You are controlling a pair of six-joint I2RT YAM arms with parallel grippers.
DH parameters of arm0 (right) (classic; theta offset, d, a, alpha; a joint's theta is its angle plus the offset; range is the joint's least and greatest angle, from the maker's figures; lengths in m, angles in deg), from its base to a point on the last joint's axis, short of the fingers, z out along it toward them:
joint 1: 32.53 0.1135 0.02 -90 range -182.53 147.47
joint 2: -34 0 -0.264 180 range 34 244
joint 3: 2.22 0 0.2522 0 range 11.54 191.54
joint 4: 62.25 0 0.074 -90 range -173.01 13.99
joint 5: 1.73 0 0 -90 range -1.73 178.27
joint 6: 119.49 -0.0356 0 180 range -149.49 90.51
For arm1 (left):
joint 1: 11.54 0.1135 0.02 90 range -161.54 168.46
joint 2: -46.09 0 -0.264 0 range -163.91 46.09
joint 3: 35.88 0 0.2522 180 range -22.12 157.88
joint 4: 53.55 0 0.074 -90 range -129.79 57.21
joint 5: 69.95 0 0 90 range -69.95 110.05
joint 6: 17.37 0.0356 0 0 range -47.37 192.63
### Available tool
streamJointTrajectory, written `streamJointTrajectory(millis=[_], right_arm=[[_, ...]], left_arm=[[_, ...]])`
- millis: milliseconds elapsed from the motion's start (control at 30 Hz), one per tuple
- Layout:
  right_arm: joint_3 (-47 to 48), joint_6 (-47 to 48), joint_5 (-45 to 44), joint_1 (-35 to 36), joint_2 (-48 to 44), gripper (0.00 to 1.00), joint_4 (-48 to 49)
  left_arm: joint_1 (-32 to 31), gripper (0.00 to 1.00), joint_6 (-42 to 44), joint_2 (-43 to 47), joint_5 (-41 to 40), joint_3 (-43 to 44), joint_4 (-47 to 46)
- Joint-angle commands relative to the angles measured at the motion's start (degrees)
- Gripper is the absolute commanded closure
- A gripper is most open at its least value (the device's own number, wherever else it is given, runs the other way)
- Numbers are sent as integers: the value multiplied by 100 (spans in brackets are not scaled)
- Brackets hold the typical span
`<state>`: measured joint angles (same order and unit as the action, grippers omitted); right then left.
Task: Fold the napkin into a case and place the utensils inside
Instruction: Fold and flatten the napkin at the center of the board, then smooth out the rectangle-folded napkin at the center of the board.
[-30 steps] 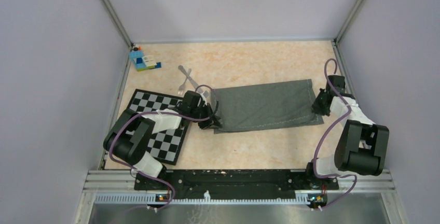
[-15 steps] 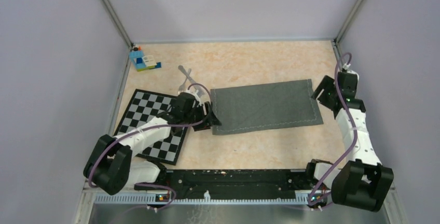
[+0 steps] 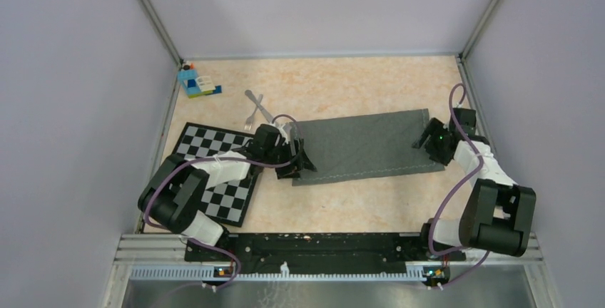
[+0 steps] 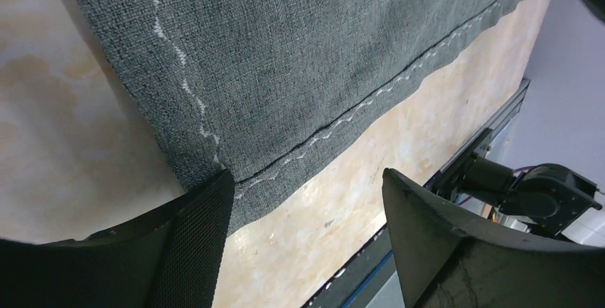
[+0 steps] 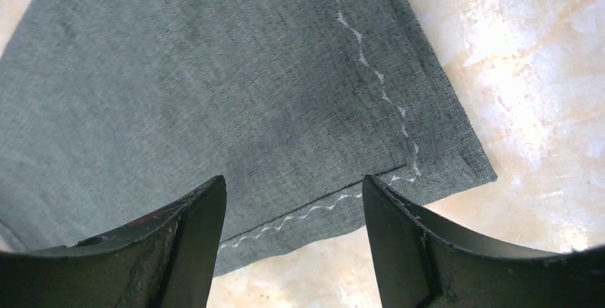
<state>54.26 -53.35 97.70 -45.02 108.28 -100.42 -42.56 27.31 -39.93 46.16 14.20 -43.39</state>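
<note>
The dark grey napkin point(image 3: 364, 144) lies flat mid-table, folded to a long rectangle. Its upper layer stops just short of the stitched near hem point(image 4: 342, 119). My left gripper point(image 3: 295, 162) stands open over the napkin's near-left corner point(image 4: 214, 158), nothing between its fingers point(image 4: 192, 244). My right gripper point(image 3: 430, 144) is open over the near-right corner point(image 5: 442, 158), straddling the hem, also holding nothing. In the wrist views the grippers point(image 4: 307, 180) point(image 5: 294, 183) hover just above cloth and table. The utensils, a silver fork and knife point(image 3: 255, 108), lie crossed beyond the napkin's left end.
A black-and-white checkered mat point(image 3: 214, 172) lies under my left arm at the left. A blue toy-brick block point(image 3: 196, 82) sits in the far-left corner. Walls close in the table on three sides; the arms' base rail point(image 3: 321, 247) runs along the near edge.
Both grippers opened and let go of the napkin's ends. The arms drew outward from the cloth, then came back over its near corners. The napkin now lies flatter.
</note>
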Motion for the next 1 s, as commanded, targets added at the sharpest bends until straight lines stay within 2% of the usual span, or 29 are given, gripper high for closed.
streamJointTrajectory(millis=[0, 133, 200, 333, 433, 533, 600, 800, 900, 967], right_arm=[[-158, -62, -385, -56, 229, 31, 496], [-176, 41, -764, -60, 672, 33, 664], [-88, 178, -991, -23, 809, 36, 610], [299, 250, -1300, 473, 421, 35, 307], [739, 283, -992, 817, 253, 32, 256], [993, 198, -1, 837, 467, 25, 841], [1436, 184, 564, 832, 923, 25, 1049], [2126, -332, 2294, 433, 2264, 24, 2265], [2214, -1033, 3249, 80, 2906, 23, 3251], [2297, -1258, 3555, -99, 3300, 23, 3559]], left_arm=[[206, 18, 204, -253, -211, 94, -482], [315, 18, 424, -295, -405, 130, -325], [352, 17, 531, -252, -490, 162, -165], [317, 13, 745, 222, -536, 267, 192], [322, 10, 769, 588, -191, 380, 217], [342, 8, 620, 579, -13, 594, -46], [388, 3, 478, 345, -52, 833, -330], [590, 1, -101, -1095, 271, 1561, -2199], [663, 1, -401, -1782, 144, 1944, -3091], [771, 1, -638, -2240, 32, 2074, -3614]])
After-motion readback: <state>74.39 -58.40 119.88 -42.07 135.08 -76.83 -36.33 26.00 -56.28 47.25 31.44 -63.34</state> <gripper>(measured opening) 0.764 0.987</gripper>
